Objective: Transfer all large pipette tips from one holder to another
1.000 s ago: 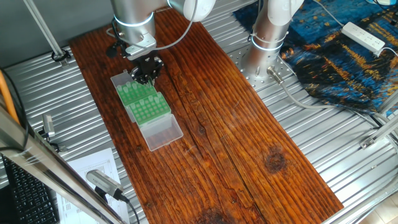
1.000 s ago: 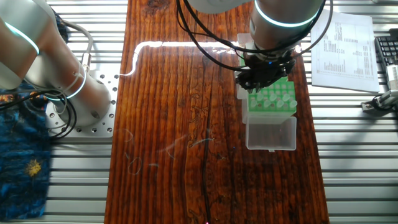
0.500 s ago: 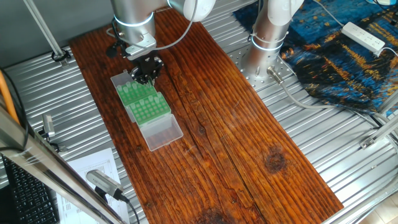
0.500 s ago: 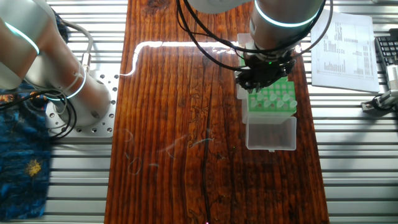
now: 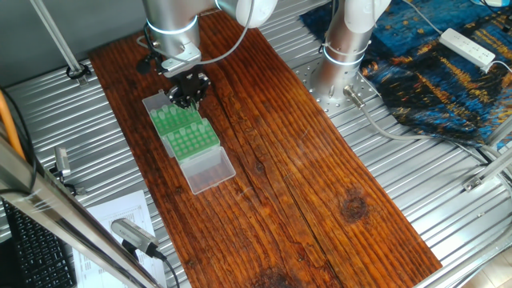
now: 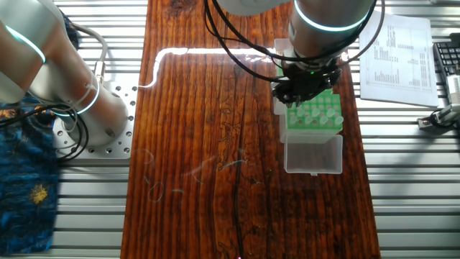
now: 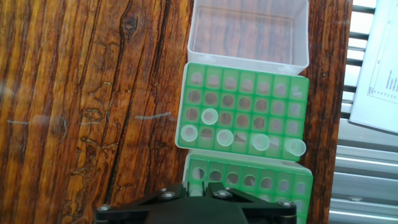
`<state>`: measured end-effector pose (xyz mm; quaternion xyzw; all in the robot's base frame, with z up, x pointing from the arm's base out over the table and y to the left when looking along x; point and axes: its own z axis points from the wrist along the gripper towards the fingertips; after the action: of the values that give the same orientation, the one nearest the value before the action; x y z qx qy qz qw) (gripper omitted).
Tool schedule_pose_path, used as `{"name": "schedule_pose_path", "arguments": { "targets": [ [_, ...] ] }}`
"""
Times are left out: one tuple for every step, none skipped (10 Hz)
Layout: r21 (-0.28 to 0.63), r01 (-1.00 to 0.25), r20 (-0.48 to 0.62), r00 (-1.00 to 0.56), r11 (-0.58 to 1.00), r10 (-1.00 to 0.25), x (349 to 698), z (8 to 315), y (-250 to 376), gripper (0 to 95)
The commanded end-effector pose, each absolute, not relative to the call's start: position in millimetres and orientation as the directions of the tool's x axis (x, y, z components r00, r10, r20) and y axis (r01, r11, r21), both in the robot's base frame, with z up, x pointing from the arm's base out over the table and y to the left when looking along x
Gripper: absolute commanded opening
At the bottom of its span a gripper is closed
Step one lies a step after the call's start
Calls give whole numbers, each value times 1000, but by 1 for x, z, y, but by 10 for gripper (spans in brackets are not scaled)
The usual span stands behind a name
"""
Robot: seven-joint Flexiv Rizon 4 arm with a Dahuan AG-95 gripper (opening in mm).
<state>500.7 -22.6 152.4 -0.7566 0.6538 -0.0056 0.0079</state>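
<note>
Two green racks lie end to end. In the hand view the far rack (image 7: 249, 99) holds several whitish large pipette tips (image 7: 224, 137) in its near rows. The near rack (image 7: 261, 182) shows dark empty holes. My gripper (image 7: 198, 186) is low over the near rack's left corner. Its jaws stand close together. The fixed views show the gripper (image 5: 190, 102) (image 6: 293, 99) at the racks' end (image 5: 186, 130) (image 6: 316, 115) nearer the arm.
A clear plastic lid (image 7: 249, 31) (image 5: 210, 170) (image 6: 313, 155) lies open past the far rack. A second clear lid (image 5: 154, 102) is by the near rack. Printed paper (image 6: 399, 50) lies beside the wooden board (image 5: 304, 176), on ribbed metal.
</note>
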Motion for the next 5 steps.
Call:
{"name": "schedule_pose_path", "arguments": {
  "targets": [
    [-18, -989, -2, 144, -144, -990, 501, 153, -23, 0],
    [-18, -989, -2, 144, -144, -990, 501, 153, -23, 0],
    [-18, -989, -2, 144, -144, -990, 501, 153, -23, 0],
    [-18, -989, -2, 144, -144, -990, 501, 153, -23, 0],
    [-3, -994, 9, 114, -114, -993, 495, 169, -19, 0]
  ]
}}
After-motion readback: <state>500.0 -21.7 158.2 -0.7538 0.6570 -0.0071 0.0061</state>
